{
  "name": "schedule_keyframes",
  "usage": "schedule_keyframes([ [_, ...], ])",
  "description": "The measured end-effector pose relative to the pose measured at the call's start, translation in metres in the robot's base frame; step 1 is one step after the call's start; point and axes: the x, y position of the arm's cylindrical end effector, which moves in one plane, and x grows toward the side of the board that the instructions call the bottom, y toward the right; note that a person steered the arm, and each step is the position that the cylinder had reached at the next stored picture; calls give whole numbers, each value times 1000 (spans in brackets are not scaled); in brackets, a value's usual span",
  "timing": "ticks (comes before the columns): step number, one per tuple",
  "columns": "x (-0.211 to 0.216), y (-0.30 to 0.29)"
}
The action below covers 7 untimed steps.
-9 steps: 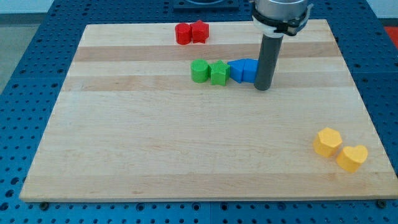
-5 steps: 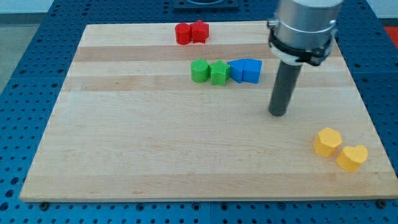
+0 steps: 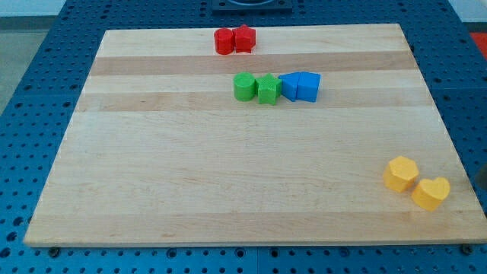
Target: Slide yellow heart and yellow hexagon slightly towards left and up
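Looking over the board (image 3: pixel 228 190), I could not find my tip anywhere; only a sliver of dark shadow showed at the view's right edge, so I could not say where the tip stood relative to the blocks. There were no fingers on this rig to report, just the rod.

The yellow hexagon (image 3: pixel 400 173) and yellow heart (image 3: pixel 431 192) sat touching each other near the view's bottom right corner, the heart lower and further right. I judged that arrangement handy: a push from the lower right on the heart would carry both up and left together.

Well apart from them, toward the view's top, a green cylinder (image 3: pixel 244 87), a green star-like block (image 3: pixel 268 89) and two blue blocks (image 3: pixel 300 86) formed a row, with two red blocks (image 3: pixel 233 39) beyond.
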Motion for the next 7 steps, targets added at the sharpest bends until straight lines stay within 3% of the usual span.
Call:
schedule_keyframes([
  [1, 38, -11],
  [2, 40, -37],
  [5, -12, -115],
  [7, -23, -173],
])
